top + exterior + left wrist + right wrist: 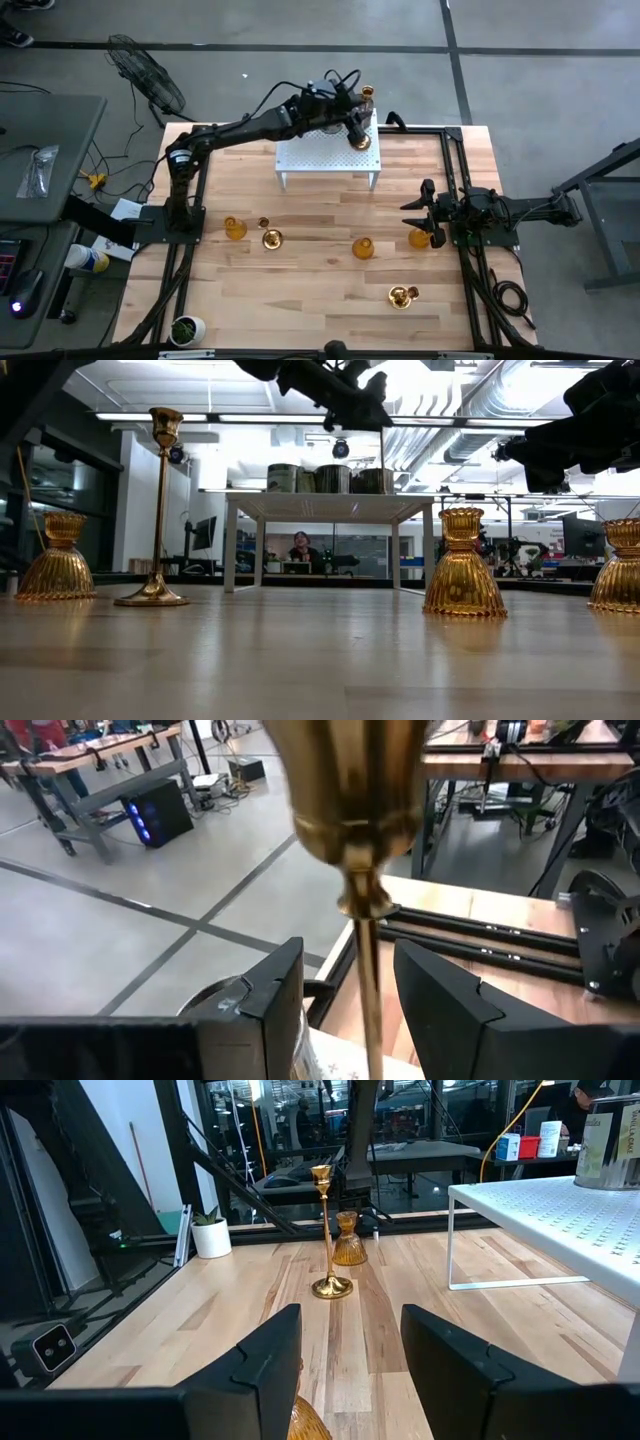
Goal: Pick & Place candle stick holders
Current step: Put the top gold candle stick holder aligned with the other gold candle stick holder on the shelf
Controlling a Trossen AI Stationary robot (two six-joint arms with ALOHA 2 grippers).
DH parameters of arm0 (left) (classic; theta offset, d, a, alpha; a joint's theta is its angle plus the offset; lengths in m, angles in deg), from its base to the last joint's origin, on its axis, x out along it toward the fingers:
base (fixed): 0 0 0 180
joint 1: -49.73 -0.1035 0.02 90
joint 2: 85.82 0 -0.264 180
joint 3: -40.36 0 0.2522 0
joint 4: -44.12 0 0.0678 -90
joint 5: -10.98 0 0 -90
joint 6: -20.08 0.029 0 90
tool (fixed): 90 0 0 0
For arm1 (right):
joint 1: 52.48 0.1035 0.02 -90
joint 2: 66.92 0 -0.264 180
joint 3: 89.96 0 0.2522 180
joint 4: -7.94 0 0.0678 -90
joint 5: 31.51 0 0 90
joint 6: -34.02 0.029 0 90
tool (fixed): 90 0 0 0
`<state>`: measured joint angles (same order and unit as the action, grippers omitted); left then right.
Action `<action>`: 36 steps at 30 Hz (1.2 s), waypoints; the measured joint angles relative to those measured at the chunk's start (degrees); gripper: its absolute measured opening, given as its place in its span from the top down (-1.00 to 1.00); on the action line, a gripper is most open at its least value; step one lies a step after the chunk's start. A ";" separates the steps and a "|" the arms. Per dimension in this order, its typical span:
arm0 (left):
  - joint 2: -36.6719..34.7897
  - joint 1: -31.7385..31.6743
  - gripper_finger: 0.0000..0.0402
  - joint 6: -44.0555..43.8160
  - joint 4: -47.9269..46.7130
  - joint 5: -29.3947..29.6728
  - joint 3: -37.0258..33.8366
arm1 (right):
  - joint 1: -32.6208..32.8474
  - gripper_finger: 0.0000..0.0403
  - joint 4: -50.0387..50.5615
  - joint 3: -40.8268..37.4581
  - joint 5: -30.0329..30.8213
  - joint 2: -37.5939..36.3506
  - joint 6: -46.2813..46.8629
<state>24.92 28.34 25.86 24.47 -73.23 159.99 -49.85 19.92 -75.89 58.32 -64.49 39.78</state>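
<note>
My left arm is stretched right across to the far side of the table, and my left gripper [350, 960] hangs over the white perforated stand [300, 160]. A shiny gold stemmed holder [350, 800] stands upright on the stand near its far right corner, and its thin stem runs straight up between my fingers [270, 990]. The fingers are moderately apart, with a gap showing on each side of the stem, so I am around it but not pinching it. Silver-grey cans [332, 478] sit in a row on the same stand.

My right gripper [418, 212] waits low at the right edge of the table, pointing in across the boards. Its fingers are parted too, with bare wood showing between them. An amber glass cup [420, 238] sits just beside and under it; only the cup's rim peeks up by one finger, and nothing is held.

Out on the open table there's another amber cup [363, 247] near the middle and a third amber cup [235, 228] over on the left. The tall slim gold candlestick [272, 239] stands upright just beside that one. A gold holder [402, 295] stands nearer the front right. The small potted plant [187, 328] sits at the front left corner.
</note>
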 joint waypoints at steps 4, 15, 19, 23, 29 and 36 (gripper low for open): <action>-1.87 0.07 0.23 1.27 0.22 0.11 -1.91 | 0.01 0.18 0.00 0.00 0.02 -0.01 0.00; -7.60 0.04 0.23 1.70 1.82 -0.33 -9.98 | 0.00 0.18 0.00 0.00 0.01 -0.02 0.00; -10.22 0.04 0.23 1.68 2.80 -0.31 -13.98 | 0.00 0.18 0.00 0.00 0.02 -0.02 0.00; -13.87 0.04 0.23 1.66 3.26 -0.28 -18.61 | 0.01 0.18 0.00 -0.01 0.01 -0.02 0.00; -20.43 0.09 0.23 1.50 3.29 -1.53 -26.30 | 0.01 0.18 0.00 0.00 0.00 -0.02 0.00; -29.47 0.56 0.23 1.47 3.20 -3.63 -36.52 | 0.00 0.18 0.00 0.00 0.01 -0.02 0.00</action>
<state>-4.55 28.90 27.33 27.67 -76.87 123.47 -49.86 19.92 -75.89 58.34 -64.51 39.78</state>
